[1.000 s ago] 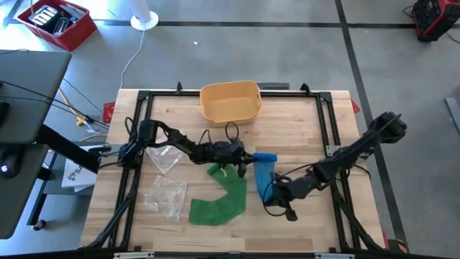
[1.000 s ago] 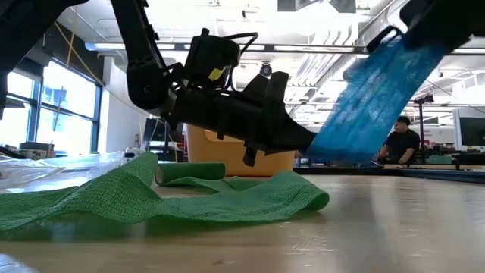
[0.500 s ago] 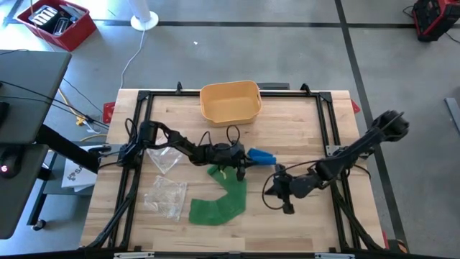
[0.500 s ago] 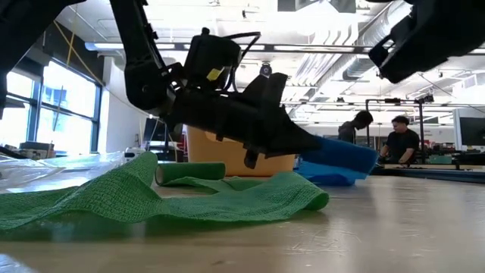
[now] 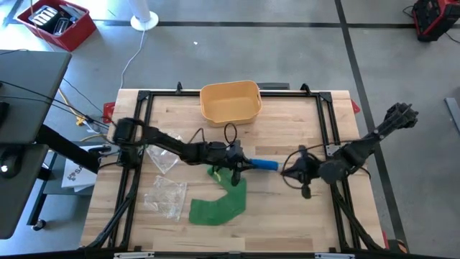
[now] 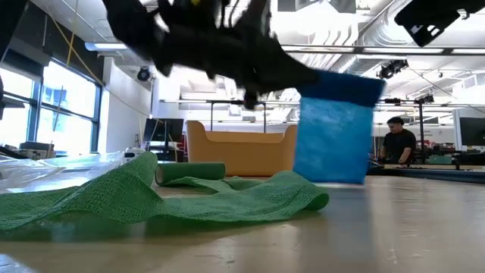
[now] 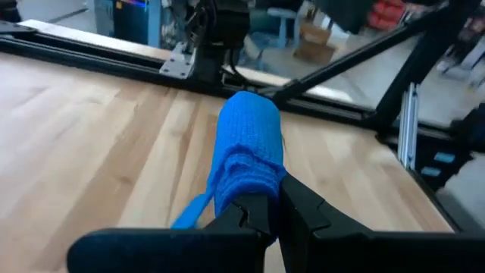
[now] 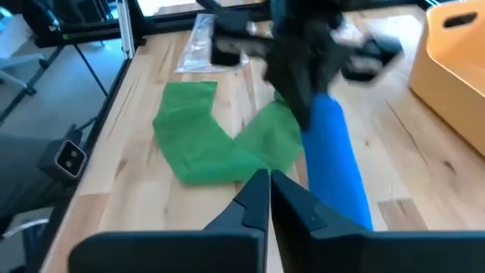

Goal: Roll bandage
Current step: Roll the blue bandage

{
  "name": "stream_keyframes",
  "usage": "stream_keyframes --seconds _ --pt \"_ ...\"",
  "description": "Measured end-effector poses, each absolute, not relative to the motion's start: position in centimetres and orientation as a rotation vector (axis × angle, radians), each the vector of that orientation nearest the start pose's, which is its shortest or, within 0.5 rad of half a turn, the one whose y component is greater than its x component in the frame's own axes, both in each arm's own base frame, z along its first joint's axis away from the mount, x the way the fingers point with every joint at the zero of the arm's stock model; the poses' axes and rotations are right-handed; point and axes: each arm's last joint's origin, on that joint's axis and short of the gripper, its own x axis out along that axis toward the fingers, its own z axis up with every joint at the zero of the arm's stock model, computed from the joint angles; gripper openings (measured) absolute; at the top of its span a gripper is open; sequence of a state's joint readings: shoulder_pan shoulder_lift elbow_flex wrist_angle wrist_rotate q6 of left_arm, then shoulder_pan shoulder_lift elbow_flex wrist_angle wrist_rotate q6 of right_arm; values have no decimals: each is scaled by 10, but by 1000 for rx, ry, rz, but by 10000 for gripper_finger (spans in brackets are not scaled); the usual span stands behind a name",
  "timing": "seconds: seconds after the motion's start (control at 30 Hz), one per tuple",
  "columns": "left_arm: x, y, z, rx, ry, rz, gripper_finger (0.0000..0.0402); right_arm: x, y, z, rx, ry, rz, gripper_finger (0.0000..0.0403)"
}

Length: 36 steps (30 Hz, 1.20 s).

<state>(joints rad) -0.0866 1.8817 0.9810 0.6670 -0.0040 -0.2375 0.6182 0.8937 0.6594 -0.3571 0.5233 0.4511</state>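
Blue elastic bandage roll (image 5: 264,165) found only partly wound and held clear of the wooden slatted counter (image 5: 302,216), near its middle, one end pinched between the pressed-together fingers of the left gripper (image 7: 265,203). Right gripper (image 8: 269,189) noted just beside the roll on the right arm's side, fingers pressed together on nothing. Blue roll judged still incomplete; a wide loose length hanging below the left fingers in the low view left to roll. Green woven bandage strip (image 5: 219,201) lying unrolled across the counter, only a small rolled end (image 6: 189,172) formed, so judged mostly outstanding. Yellow plastic bin (image 5: 230,101) at the far edge, contents not visible. Clear plastic wrappers (image 5: 167,193) on the left side. Room behind: open workshop, large windows, overhead lights, one seated person (image 6: 400,144) well apart.
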Motion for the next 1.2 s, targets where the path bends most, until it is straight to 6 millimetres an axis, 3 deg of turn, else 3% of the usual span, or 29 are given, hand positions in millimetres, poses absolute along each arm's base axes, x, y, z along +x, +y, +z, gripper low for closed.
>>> stream_keyframes --seconds 0.1,0.23,0.4,0.9,1.2 --pt "382 -39 199 -175 264 -26 6 156 94 254 139 529 -14 50" --pt "371 -46 222 -115 247 -4 6 160 97 226 142 513 -16 122" --pt "365 -55 233 -91 229 -8 6 167 99 201 149 355 -28 181" --pt "364 -58 233 -152 228 -11 6 194 109 212 -123 283 -107 169" --pt "364 -59 233 -165 224 -10 18 193 106 212 -134 285 -246 149"
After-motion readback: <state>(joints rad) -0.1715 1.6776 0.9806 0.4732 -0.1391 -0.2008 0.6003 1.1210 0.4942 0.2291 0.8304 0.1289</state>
